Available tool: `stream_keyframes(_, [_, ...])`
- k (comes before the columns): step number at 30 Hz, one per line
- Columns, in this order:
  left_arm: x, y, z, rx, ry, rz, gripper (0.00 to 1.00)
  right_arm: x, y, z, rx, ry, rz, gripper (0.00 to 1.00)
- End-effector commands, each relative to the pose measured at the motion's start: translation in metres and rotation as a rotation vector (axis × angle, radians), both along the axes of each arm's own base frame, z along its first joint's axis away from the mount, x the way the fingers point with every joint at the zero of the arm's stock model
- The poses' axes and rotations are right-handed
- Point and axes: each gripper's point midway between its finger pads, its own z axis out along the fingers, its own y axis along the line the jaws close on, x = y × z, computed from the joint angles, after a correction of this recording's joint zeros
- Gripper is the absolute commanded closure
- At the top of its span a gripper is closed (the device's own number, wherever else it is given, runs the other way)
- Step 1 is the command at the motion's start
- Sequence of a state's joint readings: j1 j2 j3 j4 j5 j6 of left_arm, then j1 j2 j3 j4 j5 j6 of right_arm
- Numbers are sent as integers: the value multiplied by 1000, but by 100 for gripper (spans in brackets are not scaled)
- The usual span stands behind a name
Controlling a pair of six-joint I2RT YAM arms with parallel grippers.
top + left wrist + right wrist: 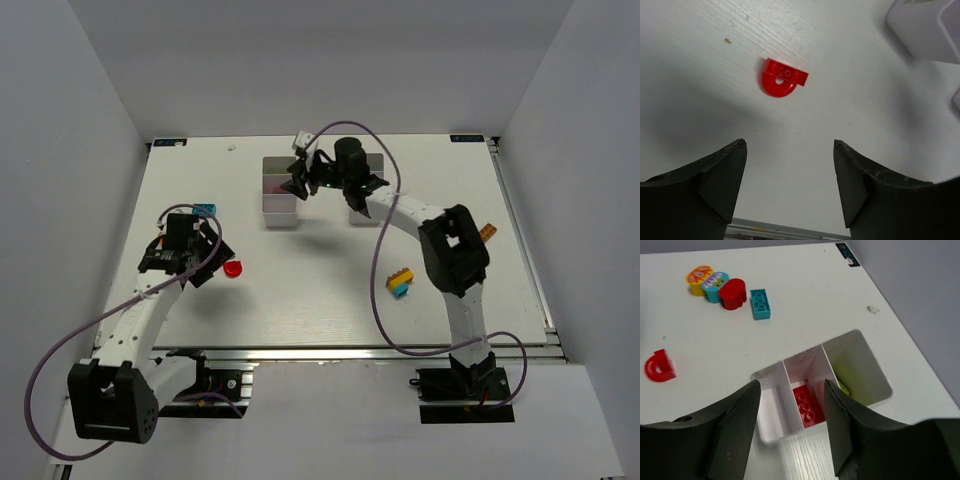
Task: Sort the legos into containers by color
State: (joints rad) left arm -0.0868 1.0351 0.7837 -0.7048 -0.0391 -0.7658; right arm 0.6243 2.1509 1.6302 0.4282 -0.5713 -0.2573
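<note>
A red rounded brick point(233, 268) lies on the table just right of my left gripper point(207, 260). In the left wrist view it point(782, 80) lies ahead of the open, empty left gripper point(790, 147). My right gripper point(298, 183) hovers over a white three-compartment bin point(280, 218). In the right wrist view the right gripper point(792, 385) is open and empty above that bin point(860, 355). A red brick point(809, 405) lies in the middle compartment, a lime brick point(842, 386) in the right one. The second bin point(357, 213) is mostly hidden under the right arm.
A teal brick point(760, 303) and a row of rounded orange point(700, 277), light blue point(716, 284) and red point(733, 292) bricks lie beyond the bin. A yellow and blue pair point(401, 281) and an orange brick point(487, 232) lie near the right arm.
</note>
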Motion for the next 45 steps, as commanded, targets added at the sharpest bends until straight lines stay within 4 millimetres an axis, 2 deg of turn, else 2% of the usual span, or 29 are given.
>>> stream_keyframes(1, [2, -2, -17, -27, 47, 28, 21, -37, -24, 69, -17, -60, 74, 41])
stream_keyframes(3, [1, -3, -35, -25, 87, 18, 20, -59, -42, 75, -49, -14, 87, 38])
stream_keyframes(6, [17, -6, -44, -18, 77, -16, 19, -97, -69, 68, -61, 10, 112, 37])
stream_keyframes(7, [22, -7, -46, -13, 73, -34, 19, -110, -78, 82, -45, -22, 114, 37])
stream_keyframes(8, [25, -7, -48, -9, 75, -39, 19, -122, -85, 60, -70, 16, 117, 37])
stream_keyframes(10, [34, -14, -54, -31, 85, -70, 16, -135, -96, 63, -70, 5, 107, 35])
stream_keyframes(13, [41, -17, -68, -32, 111, -100, 15, -146, -108, 47, -96, 67, 86, 34])
stream_keyframes(15, [44, -16, -73, -21, 125, -112, 14, -150, -113, 40, -104, 96, 78, 34])
stream_keyframes(23, [61, -9, -86, 44, 199, -139, 17, -163, -124, 35, -109, 120, 63, 34])
stream_keyframes(24, [60, -2, -88, 77, 212, -123, 18, -163, -124, 34, -109, 120, 62, 34])
stream_keyframes(31, [50, 6, -96, 126, 277, -147, 23, -165, -126, 33, -106, 123, 56, 34])
stream_keyframes(45, [45, 3, -108, 165, 356, -237, 26, -163, -127, 32, -99, 121, 42, 33])
